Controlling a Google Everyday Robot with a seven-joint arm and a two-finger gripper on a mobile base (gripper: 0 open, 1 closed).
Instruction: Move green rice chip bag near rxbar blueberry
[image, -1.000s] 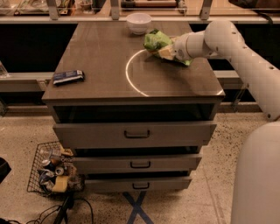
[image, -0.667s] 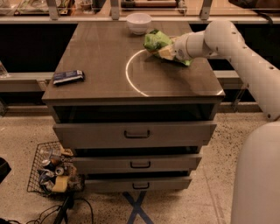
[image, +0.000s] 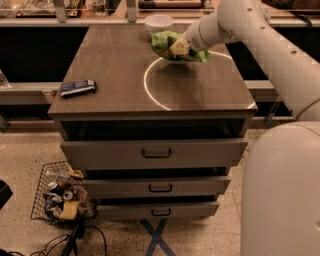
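Observation:
The green rice chip bag (image: 163, 41) is a crinkled light-green foil bag at the far middle of the table top (image: 115, 65). My gripper (image: 179, 48) reaches in from the right and is shut on the bag, holding it slightly above the surface with a shadow under it. The rxbar blueberry (image: 78, 87) is a small dark blue bar lying flat near the table's front left corner, well apart from the bag.
A white bowl (image: 158, 22) stands at the table's far edge, just behind the bag. A white ring (image: 150, 92) is marked on the table top. Drawers (image: 156, 152) sit below. A wire basket (image: 60, 197) of items is on the floor at the left.
My gripper has moved a little to the left with the green bag in it, and the bag now hangs just above the table.

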